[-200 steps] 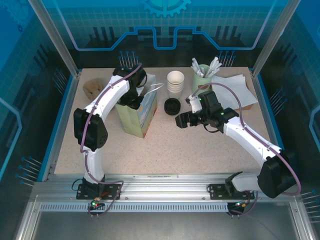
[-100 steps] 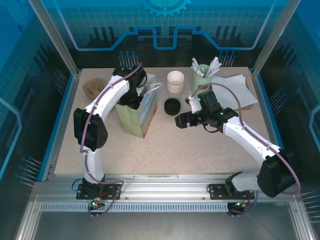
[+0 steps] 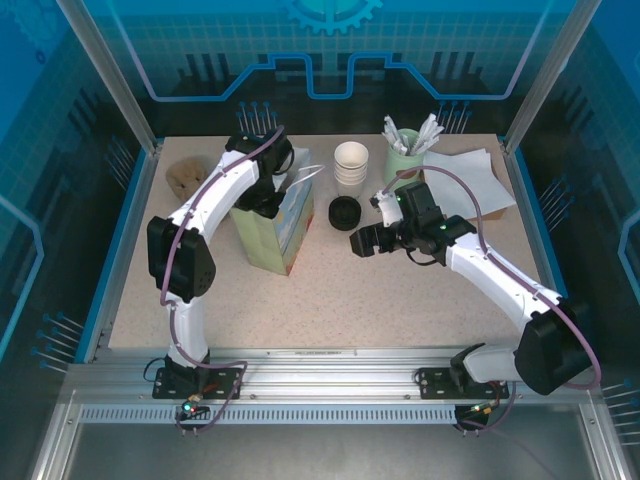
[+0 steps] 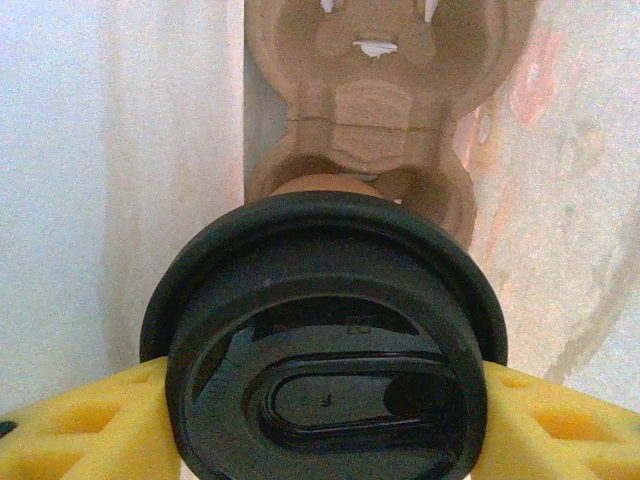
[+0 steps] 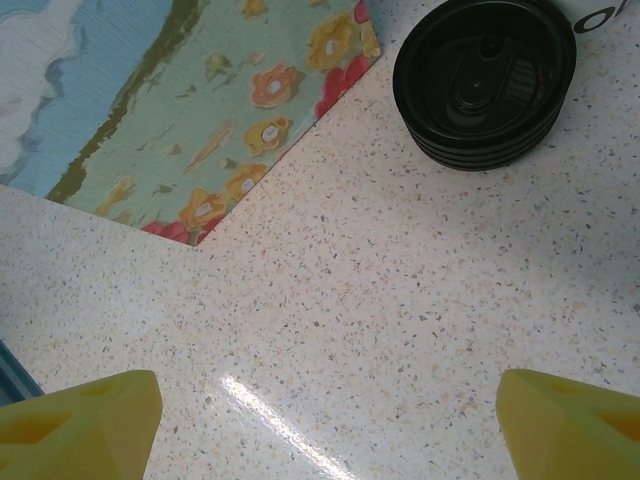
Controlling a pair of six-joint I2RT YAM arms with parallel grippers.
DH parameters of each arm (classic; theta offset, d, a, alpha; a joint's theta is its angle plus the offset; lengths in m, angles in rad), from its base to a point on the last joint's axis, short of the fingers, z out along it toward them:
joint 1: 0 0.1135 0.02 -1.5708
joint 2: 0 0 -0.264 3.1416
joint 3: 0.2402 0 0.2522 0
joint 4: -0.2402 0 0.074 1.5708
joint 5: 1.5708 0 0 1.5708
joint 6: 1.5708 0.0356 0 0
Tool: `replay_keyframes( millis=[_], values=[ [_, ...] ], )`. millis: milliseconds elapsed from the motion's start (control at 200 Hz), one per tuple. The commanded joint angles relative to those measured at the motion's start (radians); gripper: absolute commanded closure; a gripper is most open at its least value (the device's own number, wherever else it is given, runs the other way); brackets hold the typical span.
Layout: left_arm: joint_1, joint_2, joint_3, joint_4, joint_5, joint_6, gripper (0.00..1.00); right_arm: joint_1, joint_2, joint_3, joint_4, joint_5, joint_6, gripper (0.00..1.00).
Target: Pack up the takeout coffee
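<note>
- Speckled beige tabletop (image 3: 330,300) inside a blue-walled cell, and honestly almost nothing has moved in the last second. Both arms sit where they were in the overhead view; only the thin white bag handle (image 3: 308,172) has wobbled a hair.
- The left gripper (image 4: 320,425) is reaching down into the tall floral paper bag (image 3: 280,235). Its yellow foam pads (image 4: 80,425) are clamped on either side of the small brown paper cup with the round black plastic lid (image 4: 325,300). So the takeout coffee is already inside the bag, but it's gripped, not let go.
- Under the cup, the left wrist view shows a moulded brown pulp cup carrier (image 4: 365,100) lying at the bottom of the bag. The cup is right over its nearest pocket, but I can't tell if it's actually seated or just hanging above it.
- The right gripper (image 5: 325,425) hovers over bare table with its jaws spread wide and nothing between them. It's near the stack of loose black plastic lids (image 5: 485,80), and a corner of the bag is in its view.
- My read: with so little movement, the lowering is either very slow or paused. What's probably left is settling the cup into the pocket, releasing it, and pulling out without snagging the handle.
</note>
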Motion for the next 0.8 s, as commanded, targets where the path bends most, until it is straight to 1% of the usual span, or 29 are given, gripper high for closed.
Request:
replay_keyframes(
  millis=[0, 795],
  values=[
    [0.011, 0.018, 0.016, -0.006, -0.019, 0.015, 0.59, 0.017, 0.013, -0.001, 0.0, -0.004, -0.014, 0.12],
    [0.014, 0.042, -0.046, 0.036, 0.004, 0.01, 0.59, 0.02, 0.024, 0.008, -0.004, -0.004, -0.018, 0.12]
  ],
)
